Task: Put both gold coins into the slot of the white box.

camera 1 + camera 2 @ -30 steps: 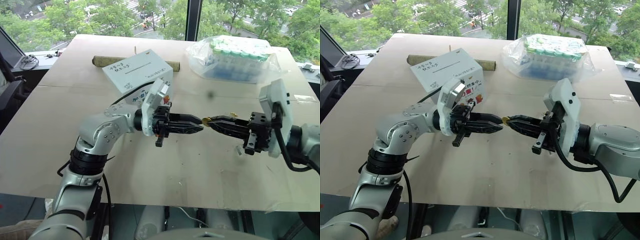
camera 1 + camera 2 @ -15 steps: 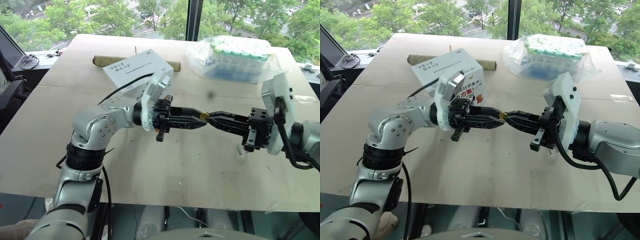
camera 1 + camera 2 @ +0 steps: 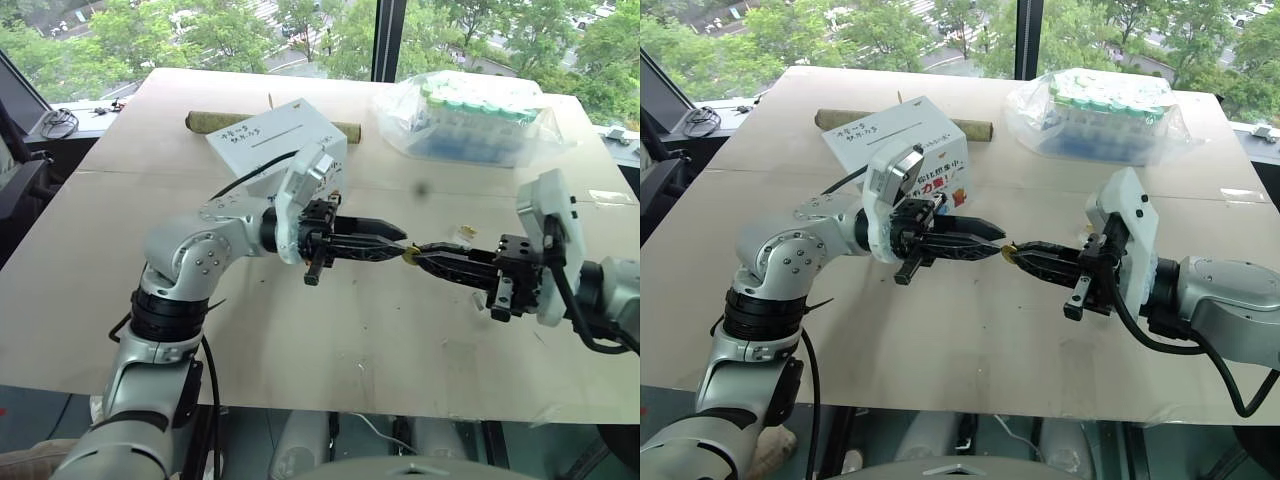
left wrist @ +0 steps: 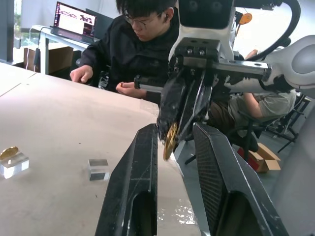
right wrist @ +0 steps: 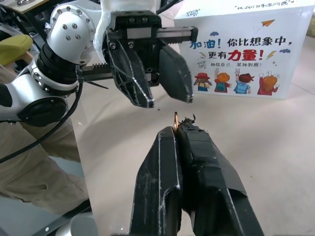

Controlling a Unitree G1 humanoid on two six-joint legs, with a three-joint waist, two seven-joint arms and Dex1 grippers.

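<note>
Right gripper (image 3: 412, 252) pinches a gold coin (image 5: 175, 123), level, tip-to-tip with the parted left gripper (image 3: 398, 243).

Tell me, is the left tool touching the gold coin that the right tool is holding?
Apart. In the right wrist view the left tool has its fingers open beyond the gold coin, with bare table showing between them; the right tool alone pinches it.

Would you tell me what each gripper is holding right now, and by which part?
The right gripper pinches a gold coin by one edge, most of the disc standing clear. The left gripper is open just short of it, holding nothing.
</note>
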